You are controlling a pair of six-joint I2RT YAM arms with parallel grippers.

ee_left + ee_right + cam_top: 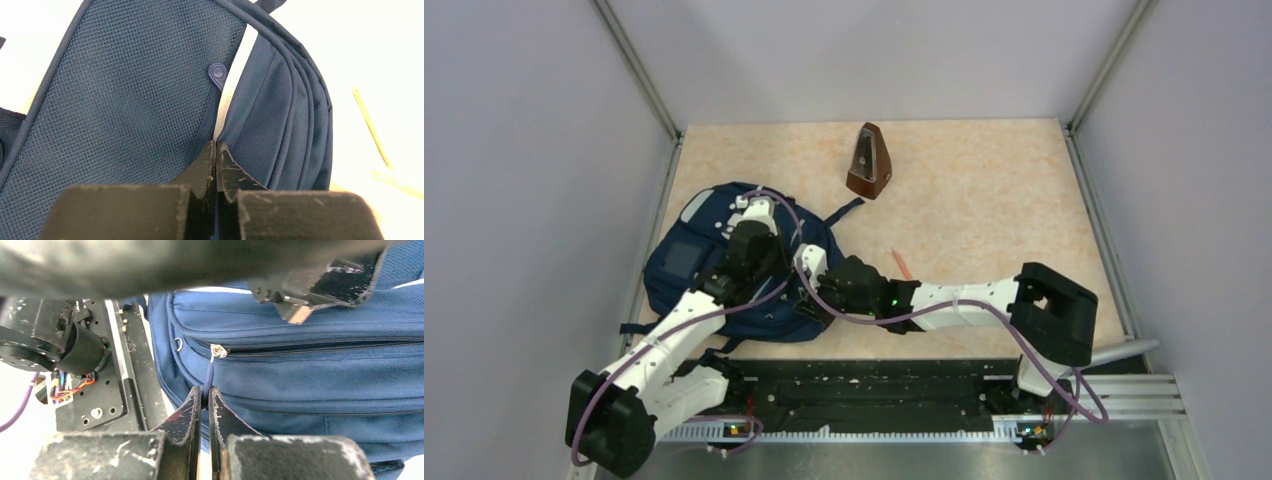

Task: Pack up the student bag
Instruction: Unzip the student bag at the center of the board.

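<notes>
The student bag (pixel 714 275) is a navy backpack lying at the left of the table. My left gripper (pixel 757 218) rests on top of it. In the left wrist view the jaws (pixel 216 148) are pressed together at the seam between the mesh panel (pixel 125 110) and the bag's side, with a sliver of blue fabric between them. My right gripper (pixel 812 272) is at the bag's right edge. In the right wrist view it (pixel 206 392) is shut on the blue zipper pull cord (pixel 209 374), which hangs from a silver slider (pixel 218 351). The zipper line right of the slider looks closed.
A brown pyramid-shaped metronome (pixel 869 160) stands at the back centre. An orange pencil (pixel 901 263) lies right of the bag and also shows in the left wrist view (pixel 371 127). The black base rail (pixel 874 385) runs along the near edge.
</notes>
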